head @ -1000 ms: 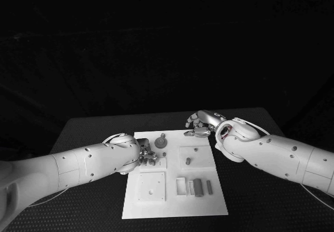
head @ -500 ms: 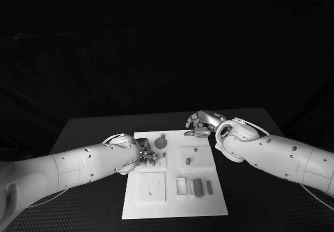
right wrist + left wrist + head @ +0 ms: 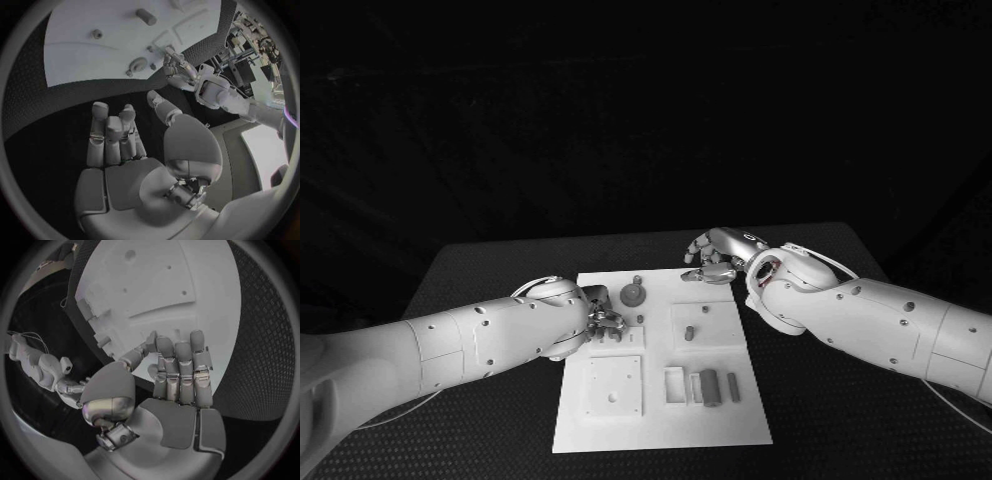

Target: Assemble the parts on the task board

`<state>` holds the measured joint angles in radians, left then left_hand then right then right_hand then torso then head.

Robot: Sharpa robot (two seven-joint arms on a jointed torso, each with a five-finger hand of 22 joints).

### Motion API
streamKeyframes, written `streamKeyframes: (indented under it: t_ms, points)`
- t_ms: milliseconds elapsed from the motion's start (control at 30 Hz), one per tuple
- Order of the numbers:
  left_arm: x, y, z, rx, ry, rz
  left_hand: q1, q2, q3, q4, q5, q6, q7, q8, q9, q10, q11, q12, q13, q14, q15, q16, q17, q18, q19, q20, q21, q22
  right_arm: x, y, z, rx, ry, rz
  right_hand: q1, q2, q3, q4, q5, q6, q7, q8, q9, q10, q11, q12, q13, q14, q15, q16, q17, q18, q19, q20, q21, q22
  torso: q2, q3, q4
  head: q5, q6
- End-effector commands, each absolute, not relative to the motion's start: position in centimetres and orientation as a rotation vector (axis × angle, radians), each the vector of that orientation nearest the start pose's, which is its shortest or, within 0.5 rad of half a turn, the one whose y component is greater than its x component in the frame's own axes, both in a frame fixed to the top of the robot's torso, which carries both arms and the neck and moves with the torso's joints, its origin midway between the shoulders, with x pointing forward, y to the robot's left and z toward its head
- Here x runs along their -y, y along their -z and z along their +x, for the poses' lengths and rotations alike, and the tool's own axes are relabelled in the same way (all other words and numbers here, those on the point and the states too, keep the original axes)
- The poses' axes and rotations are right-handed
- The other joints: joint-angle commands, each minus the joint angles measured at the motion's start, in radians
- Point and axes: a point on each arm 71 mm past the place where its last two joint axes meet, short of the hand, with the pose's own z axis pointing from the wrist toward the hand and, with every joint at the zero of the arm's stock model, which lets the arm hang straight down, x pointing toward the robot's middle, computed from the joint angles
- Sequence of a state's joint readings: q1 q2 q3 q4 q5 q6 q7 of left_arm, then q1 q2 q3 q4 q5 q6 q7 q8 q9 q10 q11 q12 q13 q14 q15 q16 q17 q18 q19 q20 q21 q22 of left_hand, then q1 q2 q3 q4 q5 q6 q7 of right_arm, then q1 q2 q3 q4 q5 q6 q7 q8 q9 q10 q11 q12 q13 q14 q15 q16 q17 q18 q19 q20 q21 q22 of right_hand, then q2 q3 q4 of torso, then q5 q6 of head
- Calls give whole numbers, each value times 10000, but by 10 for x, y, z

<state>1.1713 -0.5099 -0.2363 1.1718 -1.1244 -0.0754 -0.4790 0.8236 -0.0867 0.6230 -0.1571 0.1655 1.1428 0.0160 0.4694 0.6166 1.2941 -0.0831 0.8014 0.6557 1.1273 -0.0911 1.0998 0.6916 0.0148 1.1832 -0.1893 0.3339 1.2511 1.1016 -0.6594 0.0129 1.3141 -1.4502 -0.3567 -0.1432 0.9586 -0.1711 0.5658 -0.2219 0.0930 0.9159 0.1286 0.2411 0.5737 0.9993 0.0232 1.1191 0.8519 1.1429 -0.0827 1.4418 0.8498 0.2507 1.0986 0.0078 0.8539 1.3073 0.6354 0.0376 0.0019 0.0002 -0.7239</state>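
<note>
Parts (image 3: 710,386) lie on the task board (image 3: 661,425) between two empty, loosely spread hands.

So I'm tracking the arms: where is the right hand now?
In the head view the right hand hovers at the task board's far right corner.

Black counter (image 3: 488,262) at the centre of the head view, its surface matte and finely textured, a woven diamond pattern plain in the left wrist view (image 3: 265,330). Far edge running from nine o'clock to three o'clock, slightly raised toward three. Beyond it, toward twelve o'clock, only unlit darkness: no wall, window or floor to be made out. Dim, even light on the counter top. In the right wrist view, cluttered racks or equipment (image 3: 250,47), too small and bent to identify, and a bright pale panel (image 3: 265,150).
</note>
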Motion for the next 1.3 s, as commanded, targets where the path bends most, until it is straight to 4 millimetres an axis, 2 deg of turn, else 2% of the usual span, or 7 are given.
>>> streamKeyframes:
  t_ms: [33, 400, 533, 800, 1233, 1267, 1300]
  points:
    - [-155, 310, 499, -22797, 2915, -1309, 12, -66, -31, -58, -46, 3, 70, -34, 17, -65, 5, 41, -23, -99, 0, 61, -24, 31, 56, 17, -70, 13, 170, 228, 510, -16969, -6182, -445, -47, -26, 1, 72, -31, 10, 87, -69, 16, -44, 19, -19, -14, -94, 2, -24, -1, 111, -83, -14, -49, 146, -3, 3, 4, 6, -3]
    - [-155, 311, 498, -22882, 2969, -1326, -156, -255, -104, 83, -82, -26, 84, -65, 19, -105, 19, 51, -68, -139, 4, 81, -89, 23, 47, 19, -133, 29, 170, 228, 510, -16962, -6182, -441, -49, -31, 1, 82, -31, 10, 87, -70, 19, -45, 18, -17, -17, -95, 3, -24, -2, 111, -84, -14, -50, 146, 2, 3, 2, 11, -5]
    - [-155, 310, 498, -22875, 2974, -1339, -196, -420, -94, 208, -510, -48, 90, -90, 28, -139, 25, 72, -115, -176, -2, 113, -155, 25, 51, 13, -196, 51, 170, 228, 510, -16958, -6171, -432, -52, -32, 0, 86, -31, 10, 87, -71, 19, -45, 19, -17, -18, -96, 3, -24, -2, 111, -84, -13, -51, 146, 3, 5, 1, 11, -13]
    - [-156, 310, 498, -22856, 2966, -1381, -279, -806, -56, 537, -1083, -105, 112, -135, 45, -189, 44, 121, -180, -223, -7, 176, -252, 16, 70, 9, -294, 93, 171, 228, 510, -16952, -6160, -417, -67, -41, -4, 104, -33, 6, 88, -75, 21, -46, 20, -15, -22, -96, 3, -24, -3, 111, -85, -12, -52, 146, 2, 4, -1, 14, -5]
    - [-157, 311, 499, -22868, 2964, -1426, -396, -1107, -149, 756, -1113, -163, 133, -178, 50, -205, 60, 180, -200, -247, -8, 239, -293, 13, 90, 7, -341, 138, 172, 228, 511, -16960, -6141, -397, -81, -51, -6, 124, -33, -5, 91, -82, 21, -46, 21, -13, -26, -96, 4, -25, -5, 111, -84, -11, -53, 145, 0, -1, 0, -2, -4]
    - [-157, 311, 499, -22865, 2958, -1433, -484, -927, -435, 652, -974, -176, 154, -175, 68, -228, 52, 205, -199, -274, -5, 270, -299, 5, 71, 19, -359, 172, 172, 228, 510, -16961, -6142, -396, -81, -51, -6, 125, -33, -5, 91, -82, 21, -46, 21, -13, -26, -96, 4, -25, -5, 111, -83, -11, -53, 145, 1, 0, 1, -3, 1]
    - [-158, 311, 499, -22865, 2952, -1438, -576, -708, -930, 331, -470, -207, 116, -174, 97, -257, 101, 240, -195, -308, -3, 313, -308, 15, 36, 14, -392, 218, 172, 228, 510, -16961, -6142, -396, -82, -51, -5, 127, -32, -5, 91, -83, 21, -46, 22, -13, -26, -96, 5, -25, -5, 111, -83, -11, -53, 145, 0, 1, 3, -3, -1]
